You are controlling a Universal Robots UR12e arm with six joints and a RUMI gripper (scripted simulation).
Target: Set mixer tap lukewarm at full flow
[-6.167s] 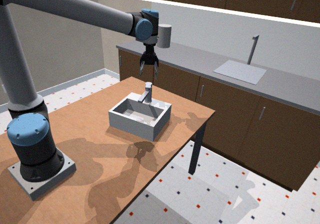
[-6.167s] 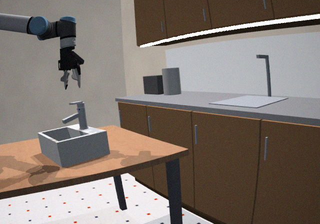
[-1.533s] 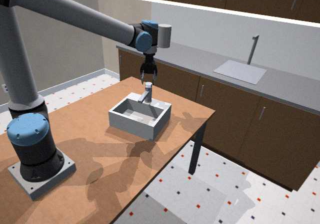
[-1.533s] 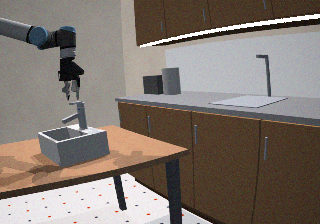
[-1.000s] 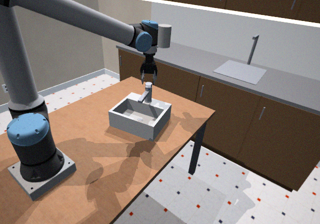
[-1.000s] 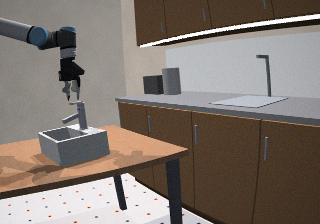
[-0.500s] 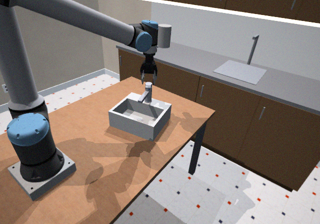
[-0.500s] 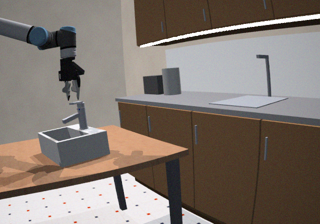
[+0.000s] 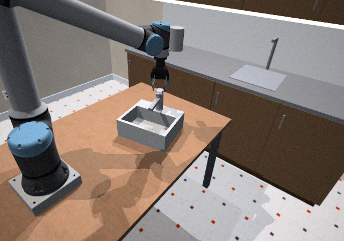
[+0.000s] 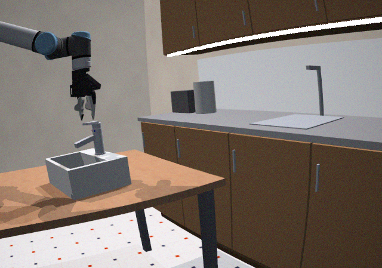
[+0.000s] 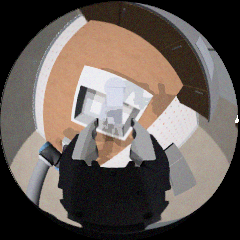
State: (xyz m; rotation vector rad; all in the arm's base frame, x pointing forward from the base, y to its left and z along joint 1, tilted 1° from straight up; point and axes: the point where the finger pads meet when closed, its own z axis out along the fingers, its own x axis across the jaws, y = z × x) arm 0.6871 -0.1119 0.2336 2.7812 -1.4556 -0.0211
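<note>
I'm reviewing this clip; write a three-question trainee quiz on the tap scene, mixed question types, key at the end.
1. True or false: the black claw with grey fingers is touching the slim grey lever.

2. Multiple choice: what does the grey metal mixer tap stand on?
A) the grey worktop
B) the rim of the light grey rectangular basin
C) the robot's base plate

3. Fill in: the small dot visible on the tap's side is coloured ____.

Key: 1 false; 2 B; 3 blue.
</note>
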